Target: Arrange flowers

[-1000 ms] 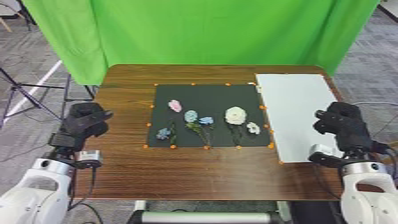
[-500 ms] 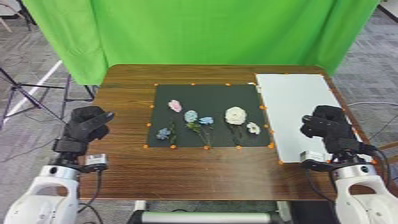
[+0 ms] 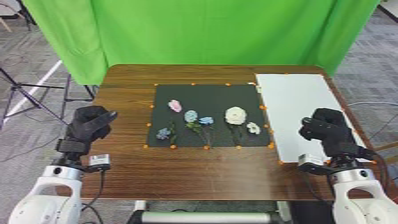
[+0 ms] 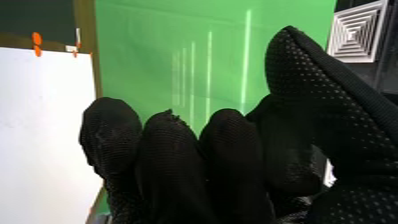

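- Left hand (image 3: pixel 87 126): closed and empty, by the worktop's (image 3: pixel 124 172) left edge.
- Right hand (image 3: pixel 327 130): closed, empty, above the white sheet (image 3: pixel 289 102).
- Black mat (image 3: pixel 213 94): carries three blue flowers (image 3: pixel 191 116), a pink flower (image 3: pixel 175 106) farther back, a big white flower (image 3: pixel 235 115) and, just beside it, a small white flower (image 3: pixel 254 128).
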`<action>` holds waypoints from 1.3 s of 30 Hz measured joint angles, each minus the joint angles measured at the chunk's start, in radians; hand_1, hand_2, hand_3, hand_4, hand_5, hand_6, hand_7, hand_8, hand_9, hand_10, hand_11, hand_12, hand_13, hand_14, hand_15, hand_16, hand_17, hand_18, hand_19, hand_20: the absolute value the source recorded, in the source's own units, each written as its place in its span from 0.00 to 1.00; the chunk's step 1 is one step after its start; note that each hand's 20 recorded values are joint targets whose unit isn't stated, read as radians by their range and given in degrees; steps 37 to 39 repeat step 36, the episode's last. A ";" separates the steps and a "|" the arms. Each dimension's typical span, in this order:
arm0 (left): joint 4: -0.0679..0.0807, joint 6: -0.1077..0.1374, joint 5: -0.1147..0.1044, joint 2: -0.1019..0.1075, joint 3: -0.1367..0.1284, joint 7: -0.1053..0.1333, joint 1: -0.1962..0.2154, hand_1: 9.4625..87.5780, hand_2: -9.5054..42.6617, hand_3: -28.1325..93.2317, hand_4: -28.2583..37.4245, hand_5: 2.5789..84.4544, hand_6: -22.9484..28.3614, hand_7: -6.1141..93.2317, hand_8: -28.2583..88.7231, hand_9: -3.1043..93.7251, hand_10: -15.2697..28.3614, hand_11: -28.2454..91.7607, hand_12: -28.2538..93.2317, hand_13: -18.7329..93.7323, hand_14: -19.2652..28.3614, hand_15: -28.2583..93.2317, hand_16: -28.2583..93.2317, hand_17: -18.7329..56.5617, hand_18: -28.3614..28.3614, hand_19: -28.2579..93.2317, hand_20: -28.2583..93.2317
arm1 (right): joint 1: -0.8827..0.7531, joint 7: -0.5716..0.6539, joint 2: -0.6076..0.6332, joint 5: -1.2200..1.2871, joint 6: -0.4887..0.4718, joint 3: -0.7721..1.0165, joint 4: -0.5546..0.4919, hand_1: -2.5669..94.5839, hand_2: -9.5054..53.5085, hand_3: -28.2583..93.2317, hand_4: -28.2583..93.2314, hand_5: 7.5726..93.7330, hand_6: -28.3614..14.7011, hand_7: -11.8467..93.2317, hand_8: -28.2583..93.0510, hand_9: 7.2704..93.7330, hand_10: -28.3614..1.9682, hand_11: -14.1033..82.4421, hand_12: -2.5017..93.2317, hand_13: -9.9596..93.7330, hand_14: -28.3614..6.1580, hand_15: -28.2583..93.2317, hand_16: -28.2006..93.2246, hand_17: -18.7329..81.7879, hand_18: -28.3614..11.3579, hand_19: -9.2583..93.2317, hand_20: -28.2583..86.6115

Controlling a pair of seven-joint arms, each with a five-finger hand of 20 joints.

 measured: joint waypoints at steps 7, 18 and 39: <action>-0.001 0.021 0.009 -0.010 0.006 0.004 0.001 0.42 0.23 0.69 0.36 0.81 0.33 0.82 0.77 0.89 0.66 0.90 0.80 0.86 0.81 1.00 0.76 0.79 1.00 1.00 0.90 | 0.006 0.002 -0.001 -0.007 -0.009 -0.016 0.001 0.37 0.12 0.89 0.22 0.86 0.87 0.91 0.86 0.98 0.78 0.93 1.00 0.94 0.38 1.00 0.98 0.69 0.06 1.00 0.91; -0.009 0.033 0.008 -0.022 0.007 0.009 0.013 0.42 0.24 0.68 0.35 0.80 0.33 0.82 0.76 0.88 0.67 0.90 0.79 0.85 0.81 1.00 0.75 0.77 1.00 1.00 0.90 | 0.006 0.009 -0.004 -0.002 -0.022 -0.018 -0.001 0.37 0.12 0.89 0.22 0.86 0.87 0.91 0.86 0.97 0.78 0.93 1.00 0.94 0.38 1.00 0.97 0.69 0.06 1.00 0.90; -0.012 0.148 -0.007 -0.009 0.038 0.035 0.011 0.42 0.24 0.69 0.35 0.81 0.34 0.82 0.75 0.88 0.67 0.90 0.79 0.86 0.82 1.00 0.75 0.78 1.00 1.00 0.90 | 0.003 0.018 -0.012 0.016 -0.044 -0.008 -0.002 0.37 0.13 0.89 0.22 0.86 0.86 0.91 0.85 0.97 0.78 0.93 1.00 0.93 0.37 1.00 0.97 0.68 0.07 1.00 0.90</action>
